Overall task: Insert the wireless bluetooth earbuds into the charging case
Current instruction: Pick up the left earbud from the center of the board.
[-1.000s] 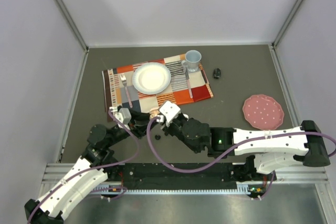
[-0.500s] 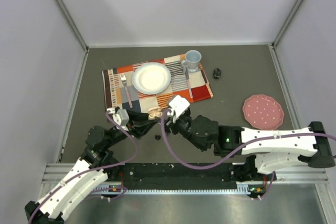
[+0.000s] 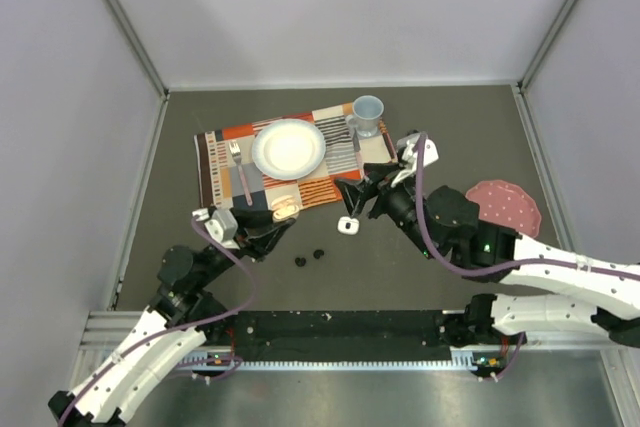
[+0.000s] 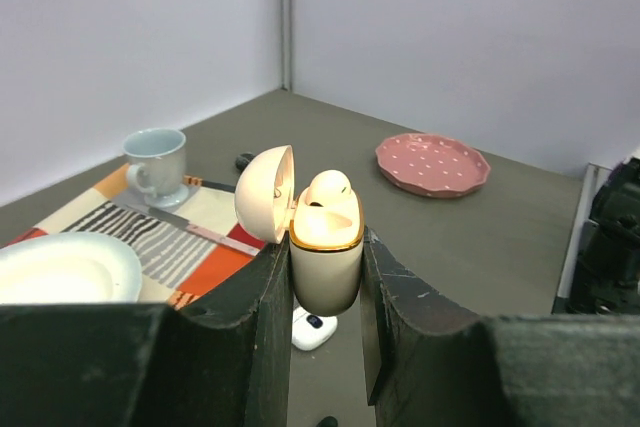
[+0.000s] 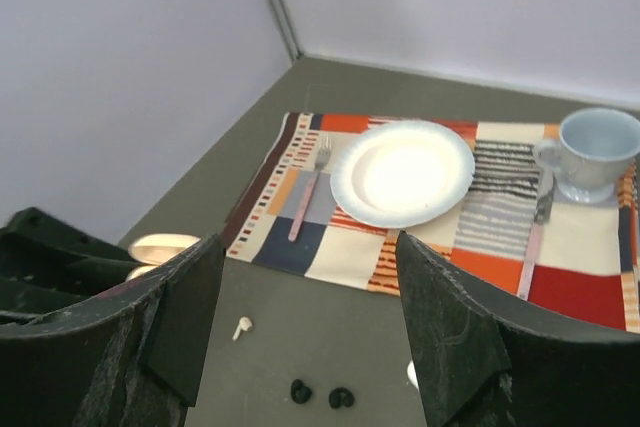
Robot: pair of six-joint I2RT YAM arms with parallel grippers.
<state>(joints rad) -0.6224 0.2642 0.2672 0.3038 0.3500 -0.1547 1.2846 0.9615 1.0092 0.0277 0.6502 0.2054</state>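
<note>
The left gripper (image 4: 326,292) clamps the open charging case (image 4: 325,247) upright; the right gripper (image 5: 310,272), spread wide and empty, should pinch the white earbud (image 5: 241,328) by its stem.

Left wrist: lower half of charging case (image 4: 325,277) in plain view between left fingers (image 4: 235,347); small white item (image 4: 310,330) beyond it half covered, identity unclear; white plate (image 4: 60,267) cut by left edge. Right wrist: cup (image 5: 598,152) clipped at right edge. Overhead: pink plate (image 3: 512,202) partly under right arm (image 3: 470,237); black earbuds (image 3: 300,261) mere specks on surface (image 3: 450,147), shape unreadable.
</note>
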